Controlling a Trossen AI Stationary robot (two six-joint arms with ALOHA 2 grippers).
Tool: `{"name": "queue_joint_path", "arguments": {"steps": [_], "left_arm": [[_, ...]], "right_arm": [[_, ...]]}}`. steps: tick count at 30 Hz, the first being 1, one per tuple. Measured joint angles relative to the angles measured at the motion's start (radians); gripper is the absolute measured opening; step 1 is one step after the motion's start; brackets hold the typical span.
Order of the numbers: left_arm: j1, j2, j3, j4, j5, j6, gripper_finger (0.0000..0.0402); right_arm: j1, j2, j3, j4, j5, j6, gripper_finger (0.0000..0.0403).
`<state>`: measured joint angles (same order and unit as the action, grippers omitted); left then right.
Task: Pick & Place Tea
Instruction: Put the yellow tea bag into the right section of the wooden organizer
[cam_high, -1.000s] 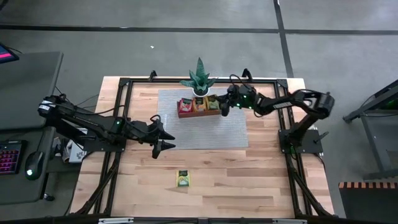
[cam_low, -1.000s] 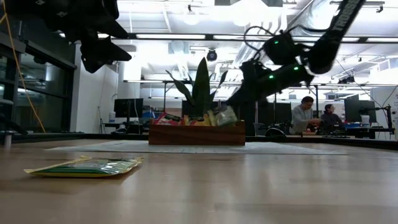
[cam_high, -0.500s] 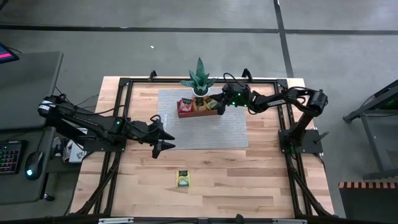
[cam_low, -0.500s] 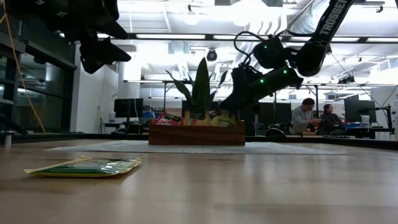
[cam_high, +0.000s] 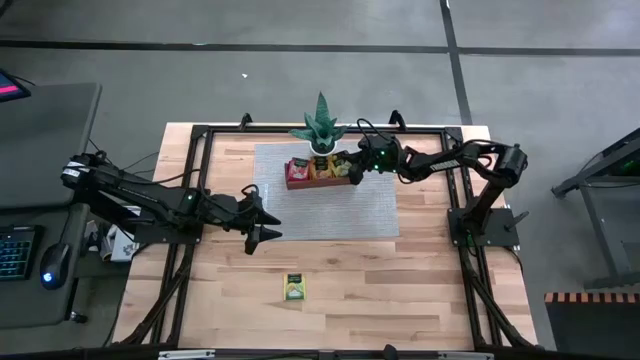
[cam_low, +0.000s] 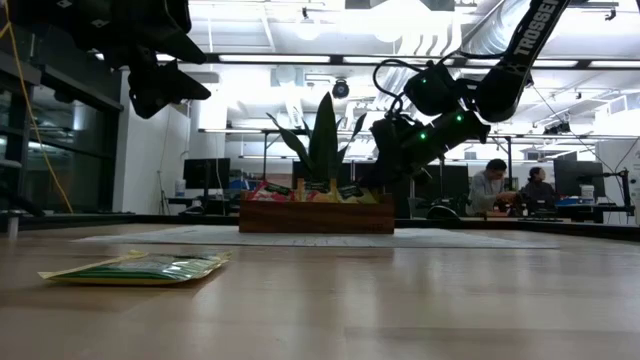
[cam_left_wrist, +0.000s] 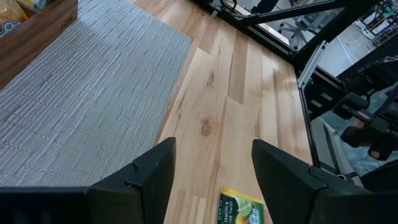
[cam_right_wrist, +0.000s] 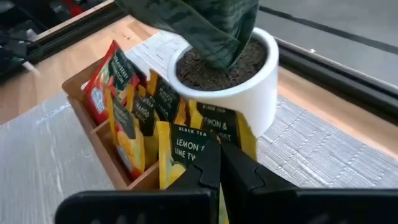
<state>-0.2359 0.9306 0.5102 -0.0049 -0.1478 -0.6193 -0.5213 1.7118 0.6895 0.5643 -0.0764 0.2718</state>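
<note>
Your right gripper (cam_right_wrist: 219, 163) has its fingers pressed together, pinched on the top edge of a yellow lemon packet (cam_right_wrist: 180, 155) that stands in the tray's compartment nearest that arm. Your left gripper (cam_left_wrist: 211, 165) has its fingers about half open with nothing between them, hovering above bare wood just off the grey mat (cam_high: 325, 195).

In the high view the wooden tray (cam_high: 320, 172) sits on the mat toward twelve o'clock on the table (cam_high: 400, 290), with the potted plant (cam_high: 319, 128) just behind it. The right gripper (cam_high: 355, 168) reaches in from three o'clock to the tray's right end. The tray's three compartments hold upright packets: red ones (cam_right_wrist: 102, 87) at the far end from the gripper, orange ones (cam_right_wrist: 134, 121) in the middle, yellow ones at the near end.

One yellow-green packet (cam_high: 294, 287) lies flat on the bare wood toward six o'clock, well apart from the tray. From the left gripper (cam_high: 262, 222) it lies at about five o'clock, and the left wrist camera sees it (cam_left_wrist: 241, 208) just past the fingers. The low view shows it (cam_low: 140, 268) lying flat on the wood.
</note>
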Motion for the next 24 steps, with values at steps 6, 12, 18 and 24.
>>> {"name": "queue_joint_path", "arguments": {"steps": [6,12,18,24], "left_arm": [[0.0,0.0,0.0,-0.001,0.0,-0.002,0.0209],[0.0,0.0,0.0,-0.004,-0.001,-0.002,0.0209],[0.0,0.0,0.0,-0.005,-0.001,-0.001,0.0209],[0.0,0.0,0.0,-0.005,-0.004,0.001,0.0209]], "right_arm": [[0.0,-0.05,0.0,-0.027,0.081,-0.008,0.0],[-0.001,-0.107,0.0,-0.092,0.088,-0.034,0.0],[0.003,-0.1,0.0,-0.157,0.048,-0.045,0.0],[0.005,-0.098,0.0,-0.148,0.045,-0.053,0.0]]}}
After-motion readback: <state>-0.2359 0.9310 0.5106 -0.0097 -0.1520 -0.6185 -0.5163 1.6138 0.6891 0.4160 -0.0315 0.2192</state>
